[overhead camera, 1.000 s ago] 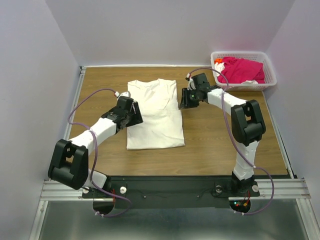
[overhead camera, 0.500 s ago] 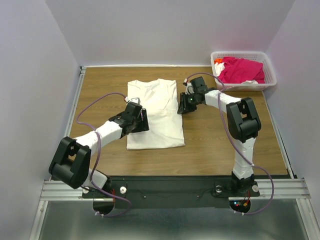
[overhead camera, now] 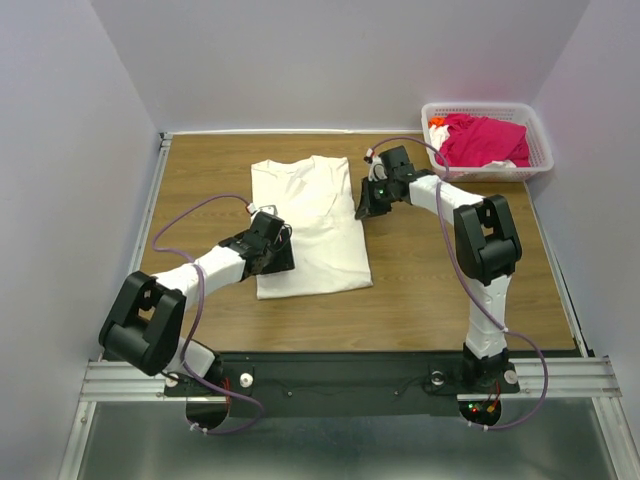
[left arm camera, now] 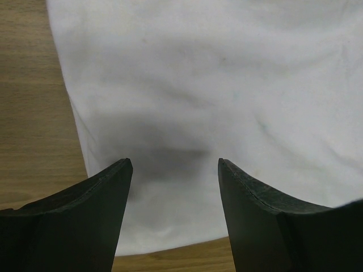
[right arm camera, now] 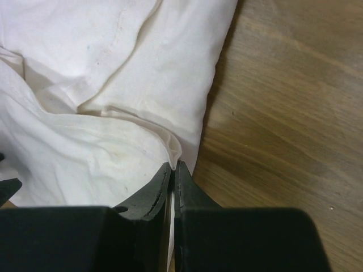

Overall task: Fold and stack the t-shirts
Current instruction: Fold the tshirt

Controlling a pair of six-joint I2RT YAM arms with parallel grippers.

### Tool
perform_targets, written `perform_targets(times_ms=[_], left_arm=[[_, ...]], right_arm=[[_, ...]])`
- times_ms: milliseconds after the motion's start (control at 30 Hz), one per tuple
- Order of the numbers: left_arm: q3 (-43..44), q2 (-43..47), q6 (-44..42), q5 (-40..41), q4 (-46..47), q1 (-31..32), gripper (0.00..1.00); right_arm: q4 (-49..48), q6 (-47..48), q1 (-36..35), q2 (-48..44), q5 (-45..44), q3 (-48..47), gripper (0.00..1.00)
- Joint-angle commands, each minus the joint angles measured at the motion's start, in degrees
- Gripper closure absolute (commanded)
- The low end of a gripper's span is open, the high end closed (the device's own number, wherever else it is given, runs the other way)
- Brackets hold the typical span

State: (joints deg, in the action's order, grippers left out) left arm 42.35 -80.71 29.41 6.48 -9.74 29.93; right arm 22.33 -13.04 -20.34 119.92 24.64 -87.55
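Wooden table (overhead camera: 450, 290), off-white t-shirt (overhead camera: 320, 220) centre, pink t-shirt (overhead camera: 485, 138) in corner basket (overhead camera: 541, 148)

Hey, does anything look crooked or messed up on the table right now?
The off-white t-shirt lies slightly askew, and its right edge is rumpled where the right hand pinches it. Nothing looks spilled or damaged.

I have my left arm reaching forward and low, the left tool (left arm camera: 173, 170) tipped down with its jaws wide apart. My right arm folds inward at the elbow, the right tool (right arm camera: 173, 168) pinched onto the off-white t-shirt (right arm camera: 85, 136) edge
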Motion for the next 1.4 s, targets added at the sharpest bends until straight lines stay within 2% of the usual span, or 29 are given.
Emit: perform_targets(times_ms=[0,433,833,1000,1167,1300,1367], left_arm=[[-1.4,-0.5,0.5,1.7,-0.8,0.0,0.27],[-2.5,-2.6,1.7,2.7,-3.6,0.0,0.28],[-3.7,-1.5,2.6,3.2,-4.9,0.0,0.30],[-3.3,1.4,3.9,4.9,-6.1,0.0,0.30],[0.1,5.8,6.2,7.1,-7.3,-0.1,0.28],[3.3,8.3,5.1,8.9,-6.3,-3.2,0.24],[4.6,8.1,3.8,9.0,-5.3,-5.4,0.12]], right_arm=[[-1.6,2.2,-0.5,-0.8,0.1,-3.4,0.95],[-1.8,3.8,-0.8,-0.7,-0.2,-5.5,0.96],[-4.0,6.9,-0.9,3.8,-0.3,-7.3,0.95],[-4.0,6.6,-0.9,3.7,-0.8,-7.1,0.82],[-4.0,5.5,-0.9,-0.6,-2.9,-6.2,0.57],[-4.0,3.5,-1.0,-6.9,-6.6,-2.9,0.52],[-4.1,2.7,-0.9,-9.0,-6.7,-1.1,0.51]])
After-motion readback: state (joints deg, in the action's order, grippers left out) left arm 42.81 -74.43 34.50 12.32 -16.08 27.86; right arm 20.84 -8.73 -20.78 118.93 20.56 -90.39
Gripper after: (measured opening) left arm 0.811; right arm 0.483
